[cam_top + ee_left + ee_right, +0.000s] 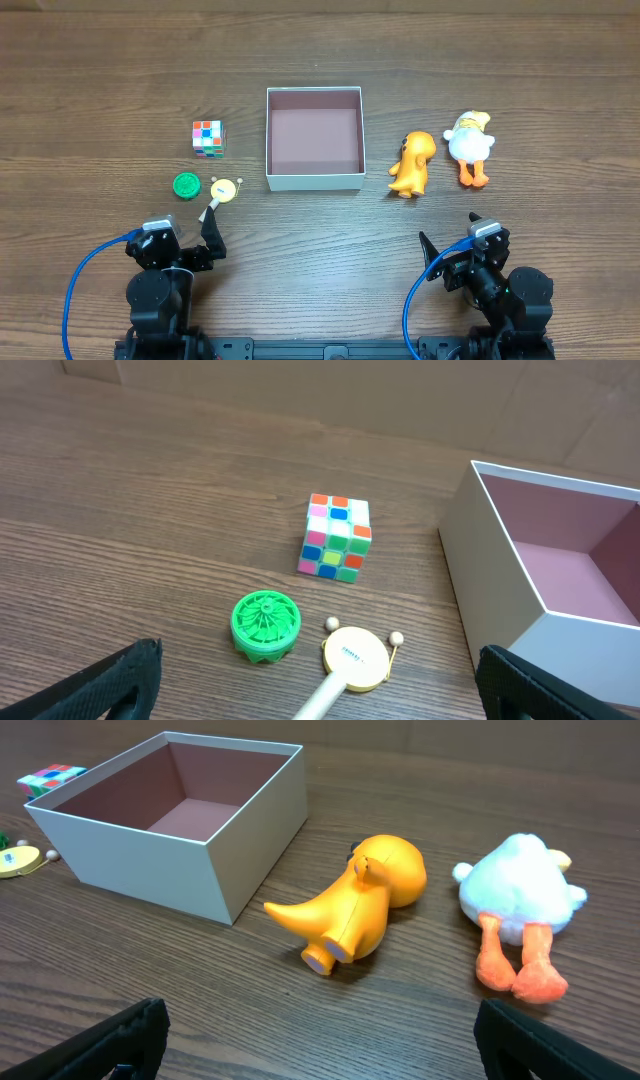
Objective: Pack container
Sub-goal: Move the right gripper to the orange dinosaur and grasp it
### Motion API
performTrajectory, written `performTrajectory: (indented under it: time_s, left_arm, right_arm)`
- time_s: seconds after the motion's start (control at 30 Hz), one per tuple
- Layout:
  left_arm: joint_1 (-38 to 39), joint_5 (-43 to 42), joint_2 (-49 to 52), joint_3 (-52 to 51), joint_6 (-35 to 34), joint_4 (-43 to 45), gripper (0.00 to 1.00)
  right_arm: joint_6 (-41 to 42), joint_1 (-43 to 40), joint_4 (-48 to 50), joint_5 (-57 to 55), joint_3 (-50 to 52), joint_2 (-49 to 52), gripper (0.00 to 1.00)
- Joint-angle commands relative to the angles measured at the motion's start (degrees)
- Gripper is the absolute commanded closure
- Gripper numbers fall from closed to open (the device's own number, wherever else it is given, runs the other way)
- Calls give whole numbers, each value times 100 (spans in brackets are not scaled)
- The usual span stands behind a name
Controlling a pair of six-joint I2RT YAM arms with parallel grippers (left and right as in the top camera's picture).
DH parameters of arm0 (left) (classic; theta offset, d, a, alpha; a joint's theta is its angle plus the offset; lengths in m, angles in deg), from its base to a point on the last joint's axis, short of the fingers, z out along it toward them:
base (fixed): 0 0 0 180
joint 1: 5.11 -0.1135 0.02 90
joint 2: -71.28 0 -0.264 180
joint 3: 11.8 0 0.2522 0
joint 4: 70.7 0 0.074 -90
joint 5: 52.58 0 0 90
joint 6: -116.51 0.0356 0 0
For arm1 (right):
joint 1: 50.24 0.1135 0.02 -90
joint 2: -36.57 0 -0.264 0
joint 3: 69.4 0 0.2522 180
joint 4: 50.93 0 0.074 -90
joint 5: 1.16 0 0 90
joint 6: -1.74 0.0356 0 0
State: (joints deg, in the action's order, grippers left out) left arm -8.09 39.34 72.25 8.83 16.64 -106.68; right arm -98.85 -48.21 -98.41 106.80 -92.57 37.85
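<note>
The container (pixel 314 180), a square white box with a pinkish-brown inside, stands empty at the table's middle; it also shows in the left wrist view (pixel 500 575) and the right wrist view (pixel 250 840). Left of it lie a colourful cube (pixel 208 138) (pixel 336 538), a green round toy (pixel 186 185) (pixel 265 625) and a yellow rattle drum with a white handle (pixel 222 191) (pixel 354 657). Right of it lie an orange dinosaur toy (pixel 412 165) (pixel 350 910) and a white plush duck (pixel 469 146) (pixel 520 905). My left gripper (pixel 320 705) and right gripper (pixel 320 1055) are open and empty, near the front edge.
Blue cables (pixel 75 290) loop beside both arm bases at the front. The dark wood table (pixel 320 50) stretches behind the box.
</note>
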Motion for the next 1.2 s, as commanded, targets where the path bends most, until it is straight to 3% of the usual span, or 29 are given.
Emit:
performTrajectory:
  time_s: [0.0, 1.17]
  left_arm:
    - [39, -46, -68, -39, 87, 42, 0]
    - [39, -50, -68, -39, 85, 44, 0]
  right_arm:
    - [-35, 44, -109, -57, 24, -61, 0]
    - [-37, 44, -31, -59, 24, -61, 0]
